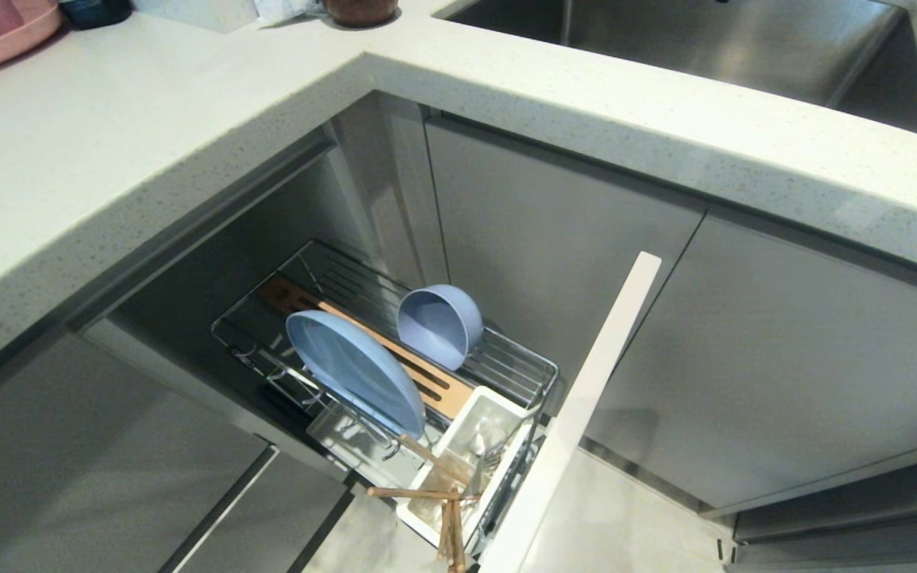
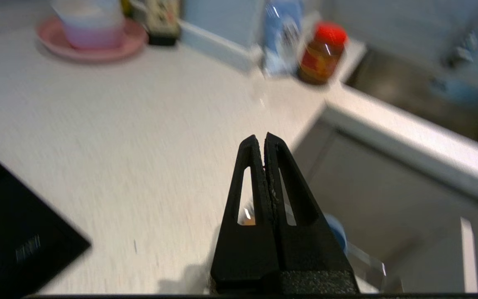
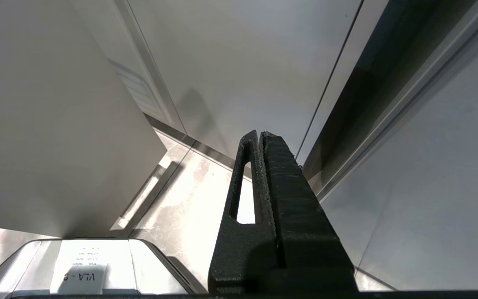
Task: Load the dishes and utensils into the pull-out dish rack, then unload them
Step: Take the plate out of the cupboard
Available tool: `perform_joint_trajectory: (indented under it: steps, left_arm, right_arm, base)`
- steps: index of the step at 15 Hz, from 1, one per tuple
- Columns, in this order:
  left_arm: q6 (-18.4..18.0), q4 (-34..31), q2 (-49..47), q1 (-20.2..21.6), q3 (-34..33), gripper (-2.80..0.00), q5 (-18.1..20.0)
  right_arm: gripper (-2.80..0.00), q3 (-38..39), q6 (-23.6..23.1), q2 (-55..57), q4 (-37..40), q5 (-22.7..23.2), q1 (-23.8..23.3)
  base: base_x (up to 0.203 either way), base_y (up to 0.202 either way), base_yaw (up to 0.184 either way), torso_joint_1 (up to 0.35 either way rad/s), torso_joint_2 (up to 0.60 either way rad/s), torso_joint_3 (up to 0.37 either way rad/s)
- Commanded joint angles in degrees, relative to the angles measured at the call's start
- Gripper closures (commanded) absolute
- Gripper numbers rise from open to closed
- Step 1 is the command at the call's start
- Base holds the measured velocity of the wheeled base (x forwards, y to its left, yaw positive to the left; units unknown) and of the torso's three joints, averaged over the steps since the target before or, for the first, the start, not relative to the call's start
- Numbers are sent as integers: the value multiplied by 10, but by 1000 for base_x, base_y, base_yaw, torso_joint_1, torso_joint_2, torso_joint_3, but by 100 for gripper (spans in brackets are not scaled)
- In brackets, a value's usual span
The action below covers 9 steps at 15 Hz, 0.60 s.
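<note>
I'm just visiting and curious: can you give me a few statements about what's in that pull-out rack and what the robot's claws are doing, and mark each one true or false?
1. The blue plate stands on edge in the pull-out dish rack. True.
2. The blue bowl sits on the countertop. False: it rests tilted in the rack, behind the plate.
3. The chopsticks are in the white utensil cup. True.
4. The left gripper holds the plate. False: it is shut on nothing, above the countertop.
5. The right gripper is wide open. False: it is shut and holds nothing.
</note>
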<state>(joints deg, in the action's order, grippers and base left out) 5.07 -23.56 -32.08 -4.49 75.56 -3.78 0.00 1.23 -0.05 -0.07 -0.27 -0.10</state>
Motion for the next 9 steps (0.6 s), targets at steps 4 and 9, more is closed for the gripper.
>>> perform_joint_trajectory:
  steps: [4, 9]
  left_arm:
    - [-34, -5, 204, 52, -257, 0, 98]
    - [-95, 160, 307, 48, -533, 0, 98]
  right_arm:
    - [0, 1, 0, -1, 0, 0, 0]
    - [0, 1, 0, -2, 0, 0, 0]
  base:
    - [0, 0, 0, 0, 0, 0]
    - [0, 0, 0, 0, 0, 0]
